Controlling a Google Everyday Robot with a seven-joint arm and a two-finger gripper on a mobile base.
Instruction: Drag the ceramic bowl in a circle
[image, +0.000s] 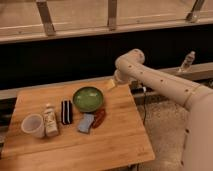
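Green and glossy, the ceramic bowl (88, 98) sits toward the back middle of the wooden table (117, 142) in the camera view, upright and apparently empty. A blue-grey pad (86, 122) and a reddish-brown packet (99, 118) lie just in front of it, touching or nearly touching its near rim. A black block (66, 111) stands just to its left, and further left are a small bottle (49, 120) and a pale plastic cup (33, 125).

The gripper (111, 83) hangs at the table's back edge, just beyond the bowl's upper right rim and apart from it. Its pincer stands wide and holds nothing.

The bowl is probably stiff, fairly heavy and slick with glaze, and it could chip if knocked. The far right rim, nearest the gripper and clear of clutter, looks the best place to hold, one finger inside the wall and one outside. Dragged in a circle, it should slide readily on the wood but would likely push the pad and packet.
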